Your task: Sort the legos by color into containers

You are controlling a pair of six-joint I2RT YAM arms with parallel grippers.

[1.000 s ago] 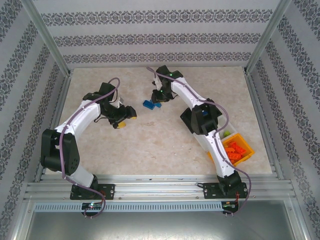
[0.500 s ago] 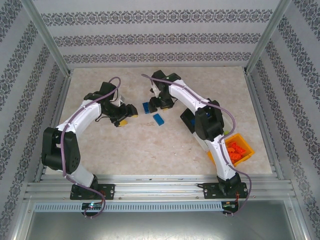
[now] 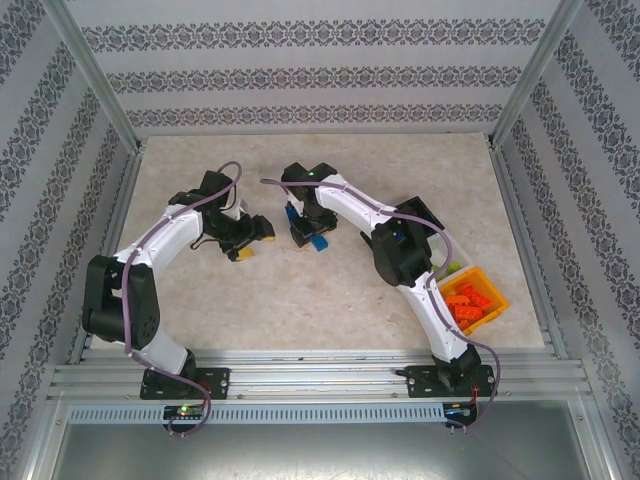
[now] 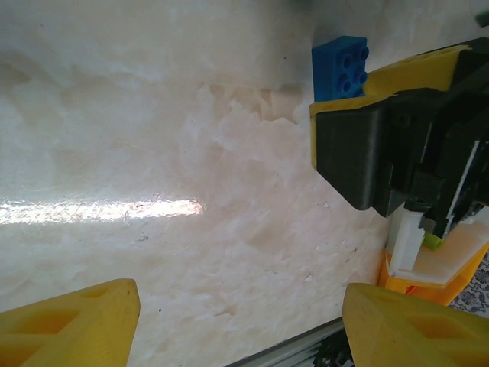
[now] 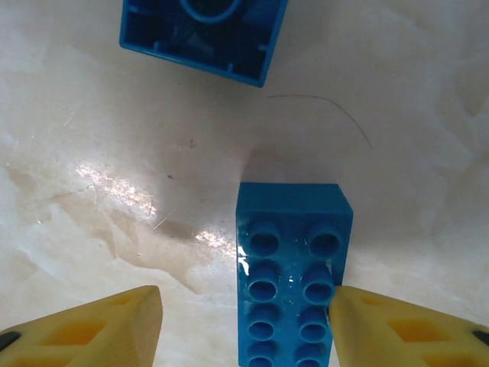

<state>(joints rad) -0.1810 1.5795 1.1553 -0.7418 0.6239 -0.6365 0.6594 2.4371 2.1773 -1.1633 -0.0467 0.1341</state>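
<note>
Glossy studded blue brick (image 5: 294, 260) between wide right end effector (image 5: 244, 310), left end effector (image 4: 241, 306) wide, marbled table (image 4: 153, 115)

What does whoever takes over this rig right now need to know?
Left gripper: jaws open, empty.
Right gripper: jaws open, straddling a long blue brick, studs up, not yet clamped.
Second blue brick lies upside down beyond it.
Done: orange bricks sit in the orange bin.
To do: both blue bricks need binning; a lime brick shows beside the orange bin, its container unclear.
</note>
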